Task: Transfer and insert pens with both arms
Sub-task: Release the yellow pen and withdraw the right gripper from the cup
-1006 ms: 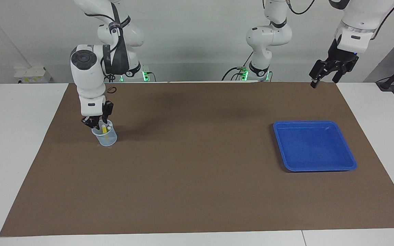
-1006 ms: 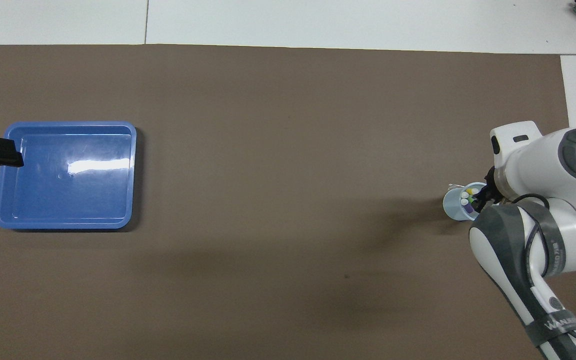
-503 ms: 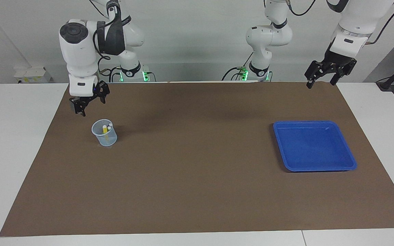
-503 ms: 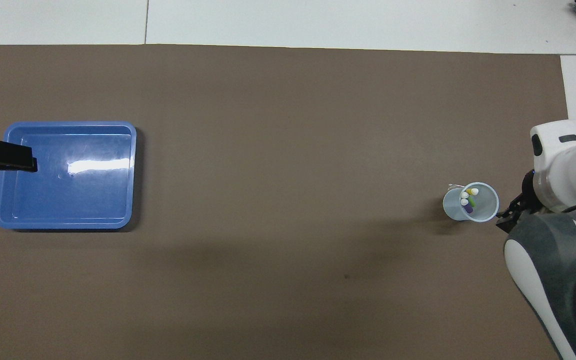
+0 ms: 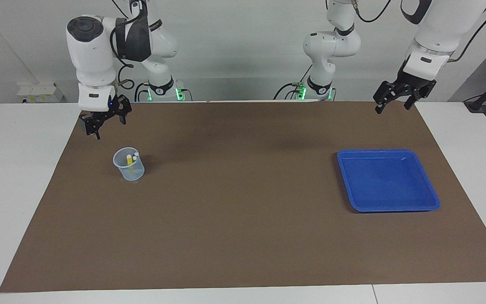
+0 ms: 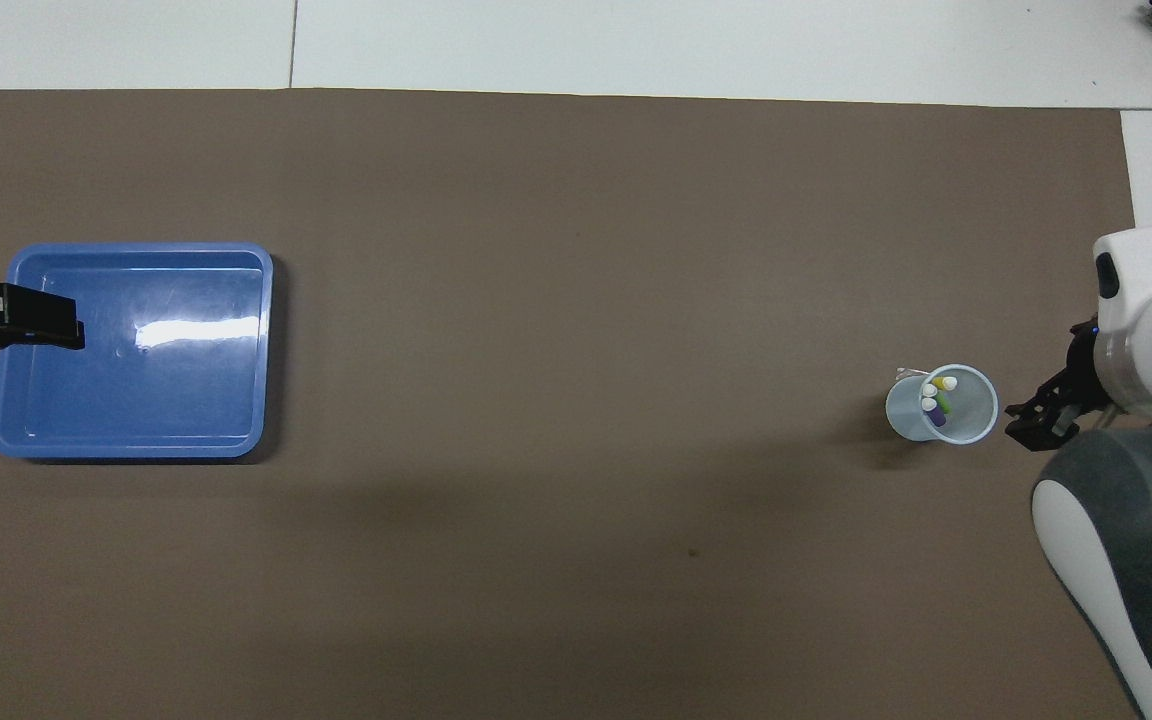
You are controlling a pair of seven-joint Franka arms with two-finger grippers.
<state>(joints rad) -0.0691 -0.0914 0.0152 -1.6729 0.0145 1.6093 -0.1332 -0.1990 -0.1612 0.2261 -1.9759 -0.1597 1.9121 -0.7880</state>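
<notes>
A clear plastic cup (image 5: 128,165) (image 6: 944,405) stands on the brown mat toward the right arm's end. In it stand three pens with pale ends up: yellow (image 6: 944,383) (image 5: 129,161), green (image 6: 944,401) and purple (image 6: 936,416). My right gripper (image 5: 110,128) (image 6: 1030,427) hangs open and holds nothing, raised beside the cup over the mat's edge strip. High over the left arm's end of the mat, my left gripper (image 5: 392,109) waits, also open with nothing in it. One of its fingers (image 6: 36,326) shows over the tray's rim in the overhead view.
A blue tray (image 5: 395,207) (image 6: 126,449) lies on the mat toward the left arm's end, with nothing in it. The brown mat (image 5: 243,211) covers most of the white table.
My right gripper opened over the cup, left the pen in it, then rose and drew back to the cup's side. The left gripper drifted slightly.
</notes>
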